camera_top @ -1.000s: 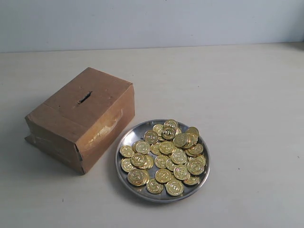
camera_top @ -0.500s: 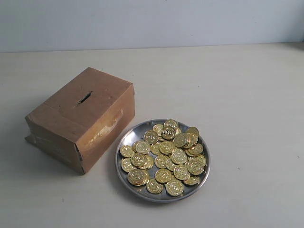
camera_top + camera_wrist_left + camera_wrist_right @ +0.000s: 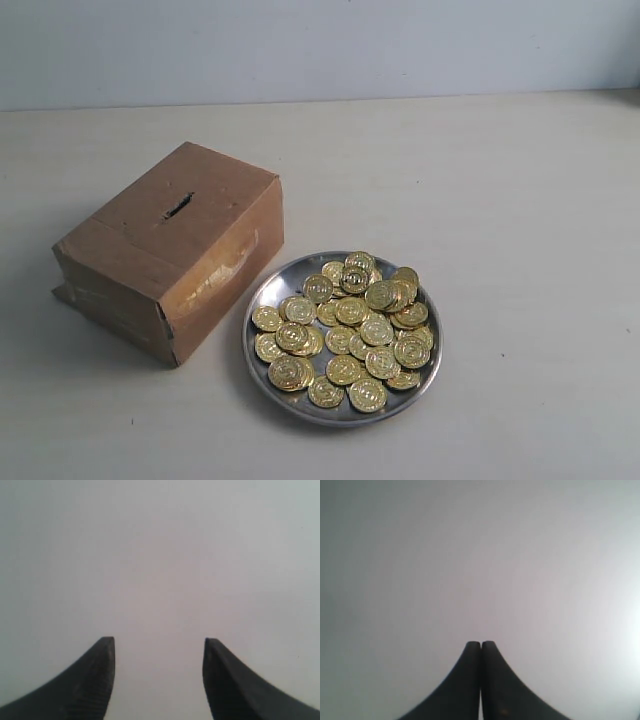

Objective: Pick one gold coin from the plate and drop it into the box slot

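In the exterior view a round silver plate (image 3: 262,298) holds a heap of gold coins (image 3: 350,325) near the front centre of the table. Just left of it, almost touching, stands the brown cardboard box (image 3: 175,250), with the dark slot (image 3: 177,207) in its top face. Neither arm shows in this view. The left wrist view has my left gripper (image 3: 159,642) open, its dark fingers wide apart over a blank pale surface. My right gripper (image 3: 480,644) is shut in the right wrist view, fingertips pressed together with nothing between them.
The pale table (image 3: 520,200) stretches to a light wall (image 3: 320,45) at the back. Both wrist views show only a plain grey-white surface beyond the fingers.
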